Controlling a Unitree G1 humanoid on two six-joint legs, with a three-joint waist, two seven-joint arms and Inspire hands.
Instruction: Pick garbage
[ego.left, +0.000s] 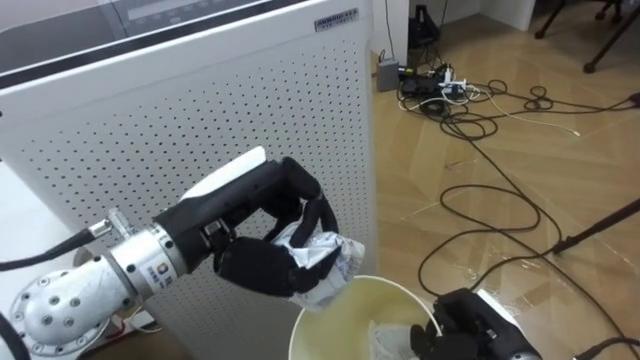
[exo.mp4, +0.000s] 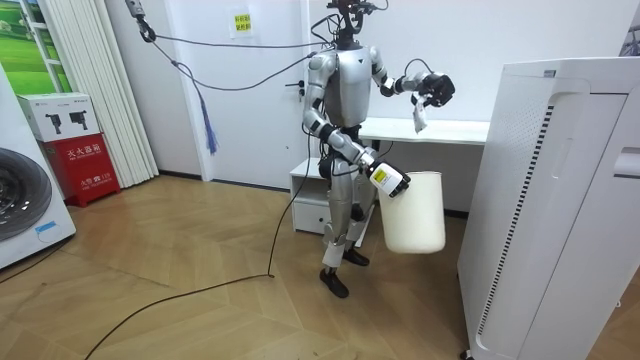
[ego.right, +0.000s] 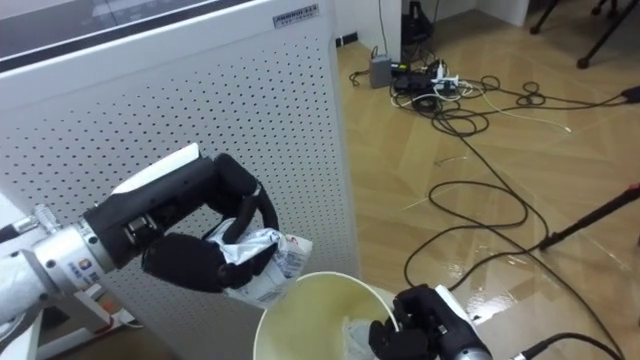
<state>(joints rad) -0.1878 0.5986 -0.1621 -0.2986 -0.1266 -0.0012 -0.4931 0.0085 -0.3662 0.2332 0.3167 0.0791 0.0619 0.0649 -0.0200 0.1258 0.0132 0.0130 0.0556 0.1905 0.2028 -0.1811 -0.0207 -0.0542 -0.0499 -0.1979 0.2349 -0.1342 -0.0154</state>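
The likeliest slip from here is a miss. The left hand (ego.left: 262, 232) has its fingers curled tight round the wrapper (ego.left: 326, 260), which bulges out just below and beyond them, over the edge of the bin (ego.left: 352, 292) rather than its middle. If the fingers open here, so light a scrap could clip the rim and fall to the floor (ego.left: 500, 170) among the cables (ego.left: 478, 205). It might also cling to the fingers (crinkled film often does). The right hand (ego.left: 478, 326) sits at the bin's right rim, its fingers apparently hooked over it, though that corner is hard to read. The wrapper is white, shiny, crumpled film with faint print.
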